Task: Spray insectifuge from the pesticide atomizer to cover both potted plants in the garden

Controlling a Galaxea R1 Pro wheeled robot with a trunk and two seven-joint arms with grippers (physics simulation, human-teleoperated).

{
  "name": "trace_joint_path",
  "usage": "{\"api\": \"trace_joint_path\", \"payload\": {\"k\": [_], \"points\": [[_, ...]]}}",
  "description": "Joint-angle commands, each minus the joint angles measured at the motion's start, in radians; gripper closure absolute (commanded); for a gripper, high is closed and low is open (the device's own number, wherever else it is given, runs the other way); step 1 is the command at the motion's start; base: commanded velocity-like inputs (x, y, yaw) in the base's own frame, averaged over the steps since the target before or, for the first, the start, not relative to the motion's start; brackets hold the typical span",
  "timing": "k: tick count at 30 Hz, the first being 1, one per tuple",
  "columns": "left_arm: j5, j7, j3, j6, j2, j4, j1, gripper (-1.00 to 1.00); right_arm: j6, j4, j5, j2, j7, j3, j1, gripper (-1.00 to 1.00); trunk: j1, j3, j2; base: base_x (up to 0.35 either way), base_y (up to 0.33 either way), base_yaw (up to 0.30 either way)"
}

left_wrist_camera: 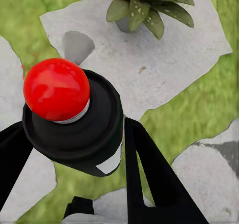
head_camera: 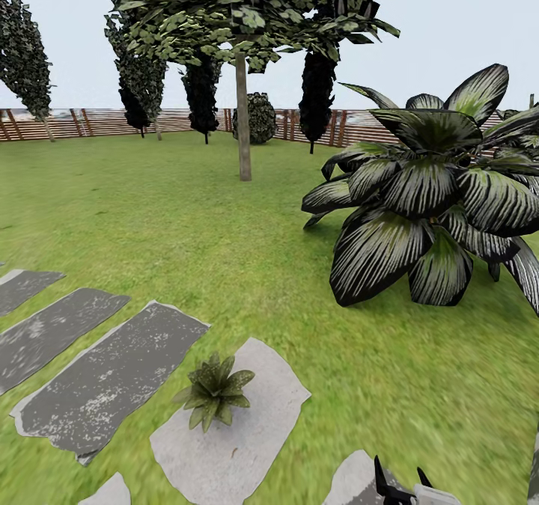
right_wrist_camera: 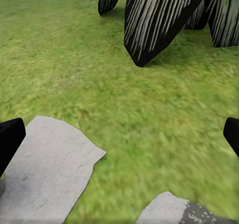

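Clamped between the left gripper's (left_wrist_camera: pixel 74 149) black fingers, the pesticide atomizer (left_wrist_camera: pixel 79 122) shows a dark body, a white label patch and a red round cap, held above a pale stepping stone (left_wrist_camera: pixel 164 59). On that stone sits a potted plant (left_wrist_camera: pixel 147 5), its speckled olive leaves hiding most of a small grey pot. Green lawn (head_camera: pixel 187 213) spreads to a slatted fence (head_camera: pixel 97 122), past a striped-leaf palm (head_camera: pixel 427 191). Spread wide, the right gripper (right_wrist_camera: pixel 119 134) holds nothing.
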Motion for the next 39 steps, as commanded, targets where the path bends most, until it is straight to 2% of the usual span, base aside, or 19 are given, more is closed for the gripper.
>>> {"api": "trace_joint_path", "payload": {"k": [1,10,21,39], "points": [[-0.01,-0.001,0.009,-0.006,-0.001,0.003,0.001,1.0,-0.002,0.001,-0.01,0.0,0.011,-0.001,-0.001,-1.0,0.0,-0.001,-0.001,0.0,0.0,0.0],[-0.01,-0.002,0.008,-0.006,-0.003,0.009,0.034,1.0,-0.002,0.001,-0.01,0.0,0.011,-0.001,-0.001,-1.0,0.0,-0.001,-0.001,0.0,0.0,0.0],[-0.01,-0.002,0.009,-0.006,-0.003,0.01,0.114,1.0,-0.002,0.001,-0.01,0.0,0.01,-0.001,-0.001,-1.0,0.0,-0.001,-0.001,0.0,0.0,0.0],[-0.01,-0.002,0.009,-0.006,-0.003,0.009,0.118,1.0,-0.002,0.001,-0.01,0.0,0.011,-0.001,-0.001,-1.0,0.0,-0.001,-0.001,0.0,0.0,0.0]]}}
